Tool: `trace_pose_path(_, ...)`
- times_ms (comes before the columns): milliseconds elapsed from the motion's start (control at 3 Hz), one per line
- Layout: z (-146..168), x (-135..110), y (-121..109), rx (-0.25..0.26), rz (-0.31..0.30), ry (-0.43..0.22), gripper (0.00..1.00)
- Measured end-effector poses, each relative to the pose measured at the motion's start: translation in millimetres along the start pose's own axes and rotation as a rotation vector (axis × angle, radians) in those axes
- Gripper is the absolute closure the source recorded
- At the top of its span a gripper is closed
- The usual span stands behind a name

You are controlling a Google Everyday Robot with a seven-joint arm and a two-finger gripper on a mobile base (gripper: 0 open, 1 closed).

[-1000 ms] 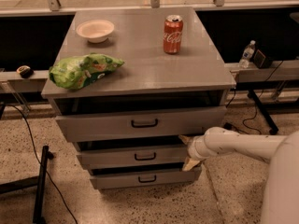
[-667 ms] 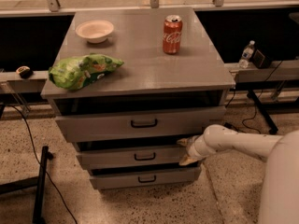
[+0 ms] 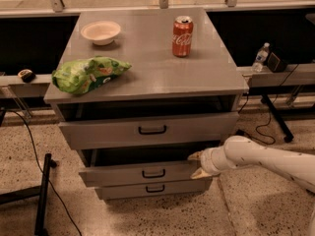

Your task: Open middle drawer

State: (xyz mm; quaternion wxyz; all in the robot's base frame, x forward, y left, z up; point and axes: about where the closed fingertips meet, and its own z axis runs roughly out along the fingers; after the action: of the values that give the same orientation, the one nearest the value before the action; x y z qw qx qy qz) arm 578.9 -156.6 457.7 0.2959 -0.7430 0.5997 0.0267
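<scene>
**Q:** Position of the middle drawer?
**A:** On the cabinet [image 3: 147, 73], the middle drawer [image 3: 118, 175] is the second of three fronts. It stands partway out, below the top drawer [image 3: 197, 127].
**Q:** Gripper condition?
**A:** The gripper [image 3: 195, 165] is at that front's right end with its fingers spread apart, holding nothing.

On my feed the robot's glossy white hand [image 3: 197, 165], its tan fingertips [image 3: 194, 156] spread apart, sits at the right end of the plain grey metal middle drawer [image 3: 123, 175] with its small black loop handle. I see the same flat grey and black handles on the tall top drawer [image 3: 108, 133] and the thin bottom drawer [image 3: 123, 191]. The grey metal table [image 3: 147, 63] carries a red soda can with white lettering [image 3: 182, 36], a pale cream round bowl [image 3: 101, 32] and a bright green crinkled snack bag with orange patches [image 3: 88, 73]. The stone floor [image 3: 147, 215] is beige, speckled dark.
</scene>
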Motion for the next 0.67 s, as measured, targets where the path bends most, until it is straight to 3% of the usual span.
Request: trace_pose_path(667, -7, -7, 83, -0.171, 0.048, -0.013, 0.43)
